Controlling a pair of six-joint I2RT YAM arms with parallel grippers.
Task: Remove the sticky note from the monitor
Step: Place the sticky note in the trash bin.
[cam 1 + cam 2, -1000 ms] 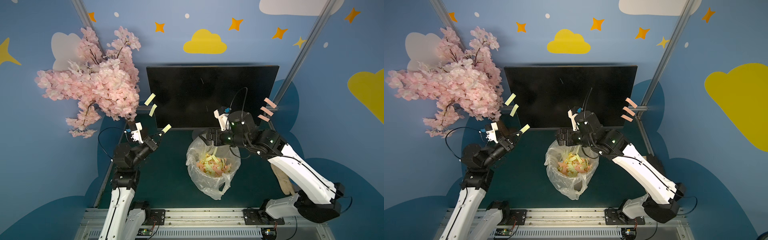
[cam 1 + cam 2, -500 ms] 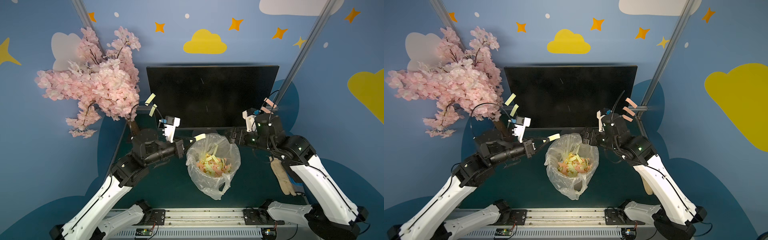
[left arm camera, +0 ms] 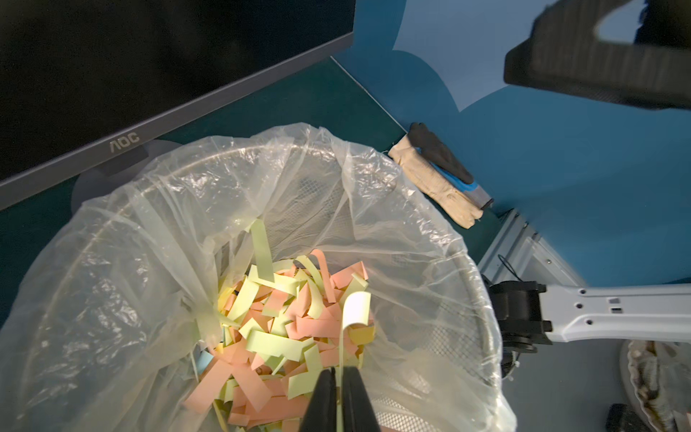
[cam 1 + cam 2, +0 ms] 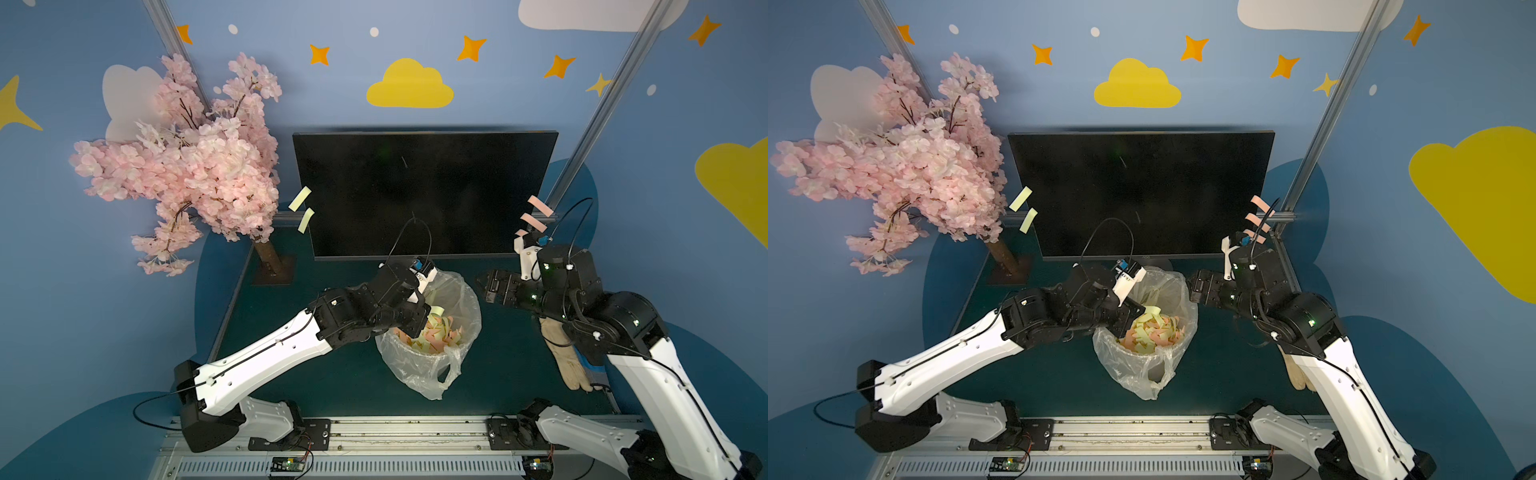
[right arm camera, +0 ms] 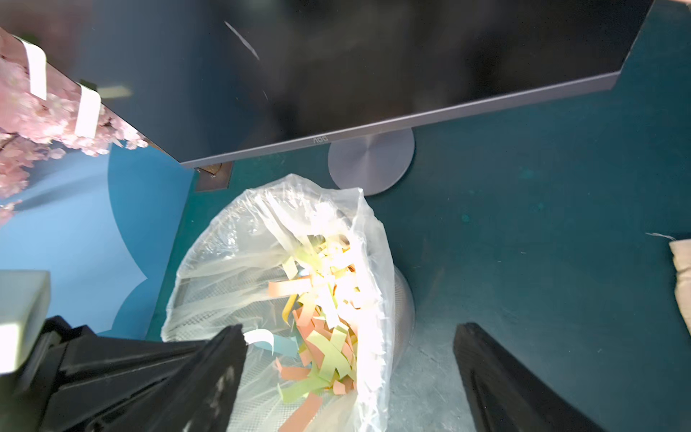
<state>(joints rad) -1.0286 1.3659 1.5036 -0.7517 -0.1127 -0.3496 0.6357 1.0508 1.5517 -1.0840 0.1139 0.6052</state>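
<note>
The black monitor (image 4: 424,191) stands at the back, seen in both top views. Two yellow sticky notes (image 4: 300,198) stick out from its left edge and pink ones (image 4: 540,205) from its right edge. My left gripper (image 3: 339,370) hangs over the plastic-lined bin (image 3: 112,280). Its jaws stand almost together on a yellow sticky note (image 3: 357,305) that curls up from between them. In a top view this note (image 4: 1152,309) shows above the paper heap. My right gripper (image 4: 484,286) stands open and empty just right of the bin, below the pink notes.
The bin (image 4: 415,365) holds several yellow and pink paper strips. A pink blossom tree (image 4: 195,166) stands left of the monitor. A work glove (image 4: 569,361) lies at the table's right edge. The monitor's round grey base (image 5: 370,164) sits behind the bin.
My left arm has swung from the monitor's left edge to over the bin, carrying the yellow note. My right arm has drawn back from above the bin to its right side.
</note>
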